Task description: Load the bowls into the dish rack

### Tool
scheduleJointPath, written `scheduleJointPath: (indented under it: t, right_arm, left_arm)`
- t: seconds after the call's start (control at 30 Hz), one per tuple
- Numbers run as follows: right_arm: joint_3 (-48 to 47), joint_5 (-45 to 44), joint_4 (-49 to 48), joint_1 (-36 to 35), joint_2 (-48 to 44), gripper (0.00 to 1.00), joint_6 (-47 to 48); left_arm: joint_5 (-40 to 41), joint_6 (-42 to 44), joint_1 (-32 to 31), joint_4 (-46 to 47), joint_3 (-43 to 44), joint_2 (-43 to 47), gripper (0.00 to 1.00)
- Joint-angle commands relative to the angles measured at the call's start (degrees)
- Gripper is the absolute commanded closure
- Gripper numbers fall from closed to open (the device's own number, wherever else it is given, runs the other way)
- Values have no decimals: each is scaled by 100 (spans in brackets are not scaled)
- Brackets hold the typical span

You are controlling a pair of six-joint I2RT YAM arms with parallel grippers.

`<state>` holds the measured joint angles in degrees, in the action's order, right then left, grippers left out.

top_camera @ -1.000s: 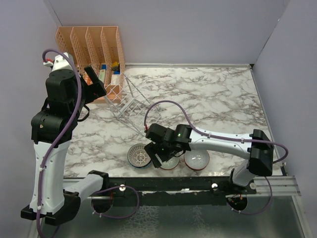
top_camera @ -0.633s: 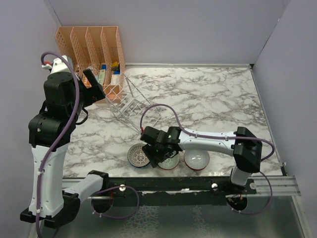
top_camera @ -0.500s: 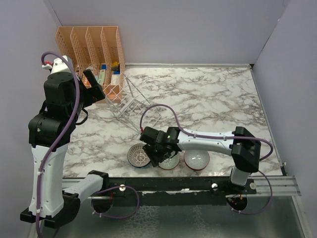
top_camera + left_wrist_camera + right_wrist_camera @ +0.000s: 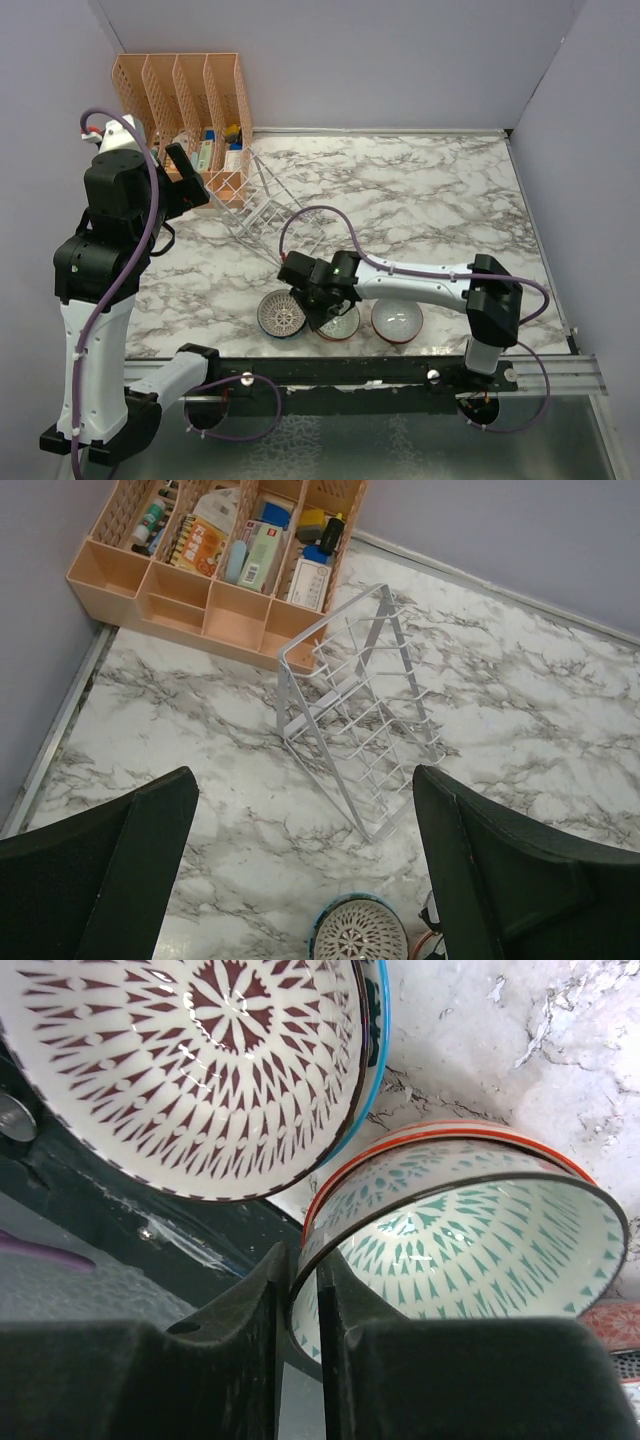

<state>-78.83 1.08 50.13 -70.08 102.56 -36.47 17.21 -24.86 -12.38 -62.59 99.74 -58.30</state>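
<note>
Three bowls sit in a row near the table's front edge: a white bowl with dark lattice (image 4: pixel 281 313) (image 4: pixel 190 1060) (image 4: pixel 360 936), a green leaf-patterned bowl (image 4: pixel 345 324) (image 4: pixel 470 1250), and a red-rimmed bowl (image 4: pixel 397 320) (image 4: pixel 615 1325). My right gripper (image 4: pixel 322 312) (image 4: pixel 305 1290) is shut on the leaf-patterned bowl's rim, one finger inside and one outside. An orange band shows just under that rim. The wire dish rack (image 4: pixel 270 205) (image 4: pixel 355 720) stands at the back left. My left gripper (image 4: pixel 186 176) (image 4: pixel 305 880) hangs open high above the table, holding nothing.
An orange slotted organizer (image 4: pixel 185 95) (image 4: pixel 220 560) with small items stands against the back wall beside the rack. Purple walls close the table on three sides. The black rail (image 4: pixel 330 375) runs just in front of the bowls.
My right gripper slid a little left over the middle bowl and closed on its rim. The left arm drifted slightly left.
</note>
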Motion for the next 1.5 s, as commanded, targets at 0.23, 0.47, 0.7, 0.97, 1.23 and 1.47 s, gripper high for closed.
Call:
scheduleJointPath:
  t: [0.23,0.47,0.7,0.97,1.23,1.47]
  right_arm:
    - [-1122,-348,1048,-23,-193,99,-158]
    - [-1779,-591,647,131,-477,99,-212]
    - [-85,636,-3202,1550,-1511,99,-1146]
    - [2042,465,-7560,2289,-1829,99,-2699]
    - [2984,22,-10869,2283,-902,99,-3829]
    - [3166,-298,-12735,2285,-32,99,-4147]
  left_arm:
    - [121,107,12,-85,85,67,8]
    - [-43,103,8,-154,431,-117,8]
    - [-300,240,14,-251,908,-367,8]
    - [-376,469,8,-263,1090,-449,7]
    - [-494,603,11,-246,1039,-510,6]
    - [-543,739,6,-245,958,-567,5]
